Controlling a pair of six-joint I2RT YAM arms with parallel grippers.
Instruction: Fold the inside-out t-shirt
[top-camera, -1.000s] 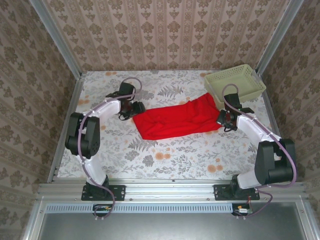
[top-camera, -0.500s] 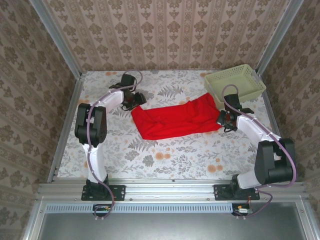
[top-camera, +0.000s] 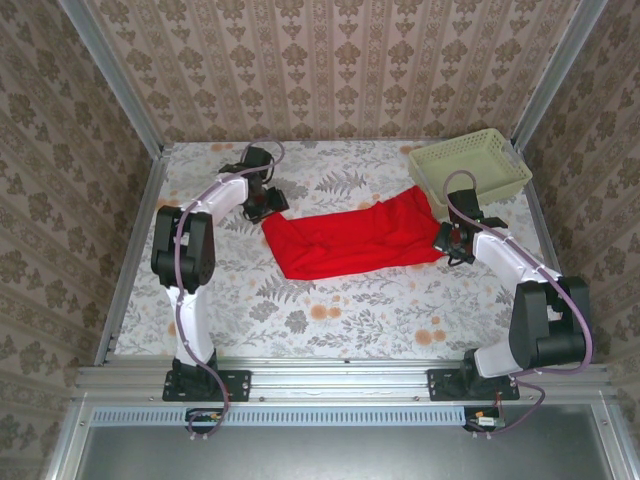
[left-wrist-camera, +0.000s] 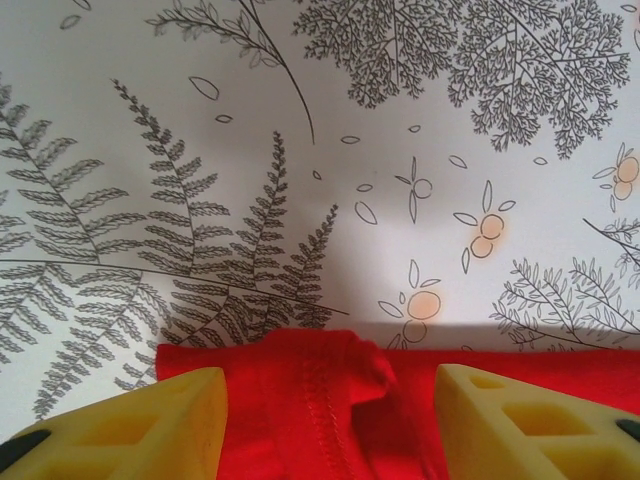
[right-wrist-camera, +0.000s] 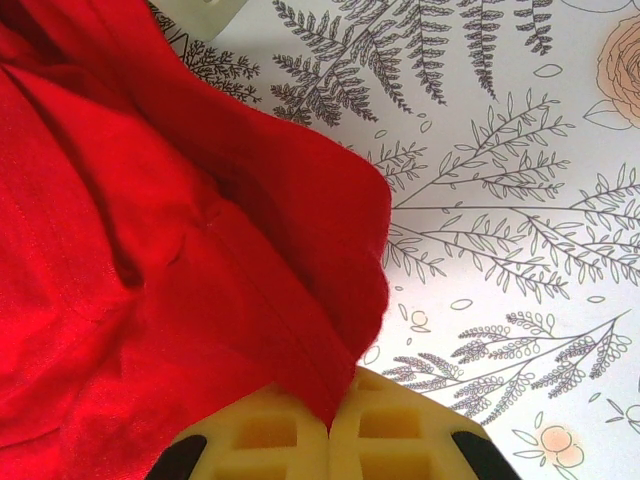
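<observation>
- Left gripper (left-wrist-camera: 330, 400): well to the left of the basket (top-camera: 485, 190), at the end of the shirt (top-camera: 350, 240) farthest from it. The jaws stand apart and straddle a bunched, stitched edge of the cloth. Nothing is clamped.
- Shirt, position: lies flat as a long red band running leftward from the basket. Its right end is just beside the basket's near-left corner.
- Shirt, handling (judged):
  - Light, soft and limp, so it will sag and drag wherever it is not supported.
  - No stiffness. A lifted edge will not carry the rest of the cloth.
  - Not fragile and not slippery. The cloth should hold well between foam pads.
  - Layers may be pinched together, so check how many are in the bite.
- Shirt, where to take hold: use the stitched hems and seams at the two ends. They are thicker and resist slipping out. The seam under the left gripper is a suitable point.
- Right gripper (right-wrist-camera: 328, 420): just in front of the basket's near wall. The jaws are clenched on a fold of the shirt's right end, with cloth emerging between the pads.
- Table (top-camera: 330, 300): flat, covered in a pale sheet printed with ferns and flowers. There is bare surface in front of the basket for laying out folds.
- Room: patterned wallpaper (top-camera: 340, 70) rises behind the basket and on both sides. A metal frame (top-camera: 110, 70) stands at the corners.
</observation>
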